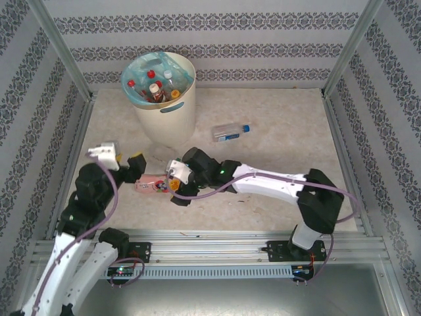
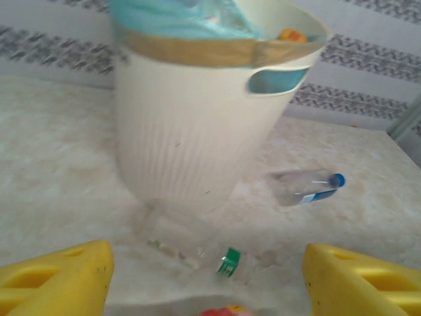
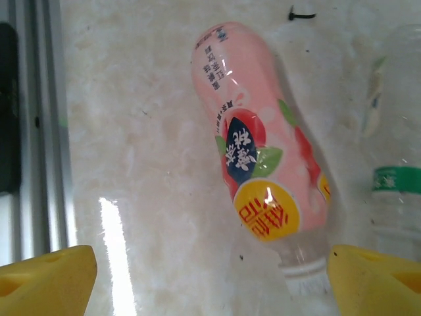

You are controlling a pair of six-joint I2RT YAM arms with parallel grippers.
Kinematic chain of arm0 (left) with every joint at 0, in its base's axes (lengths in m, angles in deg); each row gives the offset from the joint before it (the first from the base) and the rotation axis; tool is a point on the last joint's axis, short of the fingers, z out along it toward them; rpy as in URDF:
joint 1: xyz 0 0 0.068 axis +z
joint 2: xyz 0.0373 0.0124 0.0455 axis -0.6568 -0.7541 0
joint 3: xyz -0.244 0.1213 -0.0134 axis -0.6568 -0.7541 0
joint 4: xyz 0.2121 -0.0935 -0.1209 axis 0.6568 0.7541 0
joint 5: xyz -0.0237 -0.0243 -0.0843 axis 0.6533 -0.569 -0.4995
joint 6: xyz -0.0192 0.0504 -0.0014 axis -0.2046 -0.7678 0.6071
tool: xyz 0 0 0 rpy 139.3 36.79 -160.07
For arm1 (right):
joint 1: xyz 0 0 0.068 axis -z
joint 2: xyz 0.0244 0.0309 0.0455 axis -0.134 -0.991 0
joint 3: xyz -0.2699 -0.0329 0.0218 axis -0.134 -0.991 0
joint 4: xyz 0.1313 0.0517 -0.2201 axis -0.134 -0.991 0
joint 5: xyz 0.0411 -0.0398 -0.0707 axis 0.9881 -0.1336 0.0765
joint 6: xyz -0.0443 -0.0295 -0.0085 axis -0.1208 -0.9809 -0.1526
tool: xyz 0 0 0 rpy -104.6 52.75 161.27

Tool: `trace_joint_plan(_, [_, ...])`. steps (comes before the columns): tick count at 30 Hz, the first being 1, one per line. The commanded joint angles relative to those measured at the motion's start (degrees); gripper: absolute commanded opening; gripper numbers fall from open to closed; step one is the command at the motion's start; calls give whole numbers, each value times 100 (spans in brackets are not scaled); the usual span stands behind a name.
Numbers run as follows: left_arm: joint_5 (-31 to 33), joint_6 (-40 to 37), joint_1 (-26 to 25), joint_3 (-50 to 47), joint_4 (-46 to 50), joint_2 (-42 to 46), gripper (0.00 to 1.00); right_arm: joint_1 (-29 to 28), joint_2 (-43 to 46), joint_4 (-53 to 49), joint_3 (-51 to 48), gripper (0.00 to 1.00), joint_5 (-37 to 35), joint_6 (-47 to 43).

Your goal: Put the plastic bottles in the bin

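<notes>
- The table [image 1: 276,125] carries everything. The bin [image 1: 172,125] stands upright at its 11 o'clock.
- Inside the bin several plastic bottles [image 1: 155,87] already lie, so I judge that the larger part of the task is done.
- The left gripper [image 2: 207,283] looks toward the foot of the bin. Its fingers are spread wide and grasp nothing.
- The right gripper [image 3: 210,283] hangs over the pink-labelled bottle [image 3: 263,164]. Its fingers are released and do not press on it.
- Three bottles are left on the table:
  - the pink-labelled bottle, at 6 o'clock from the bin, between the two grippers;
  - the green-capped bottle [image 2: 194,242], clear, close to the foot of the bin;
  - the blue-capped bottle [image 1: 230,132], at 3 o'clock from the bin.
</notes>
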Motion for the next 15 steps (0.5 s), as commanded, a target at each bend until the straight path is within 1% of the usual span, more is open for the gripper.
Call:
trace_joint_plan(1, [540, 187, 13, -451, 279, 876, 84, -40, -468, 420, 225, 91, 138, -712])
trace_joint_plan(2, [540, 203, 10, -578, 259, 1066, 88, -49, -583, 445, 273, 91, 67, -748])
trace_joint_plan(4, [512, 248, 13, -696, 244, 1341, 98, -48, -802, 529, 340, 92, -27, -825])
trace_joint_plan(5, [502, 207, 16, -677, 243, 1374, 100, -53, -888, 581, 358, 92, -107, -848])
trace_joint_plan(9, [710, 157, 15, -661, 299, 1277, 100, -50, -1225, 595, 512, 93, -383, -907])
trace_joint_plan(11, [883, 258, 10, -622, 408, 1181, 100, -50, -1354, 636, 527, 93, -491, -938])
trace_joint_plan(15, [829, 336, 10, -607, 437, 1114, 100, -76, -1531, 594, 582, 94, -755, -955])
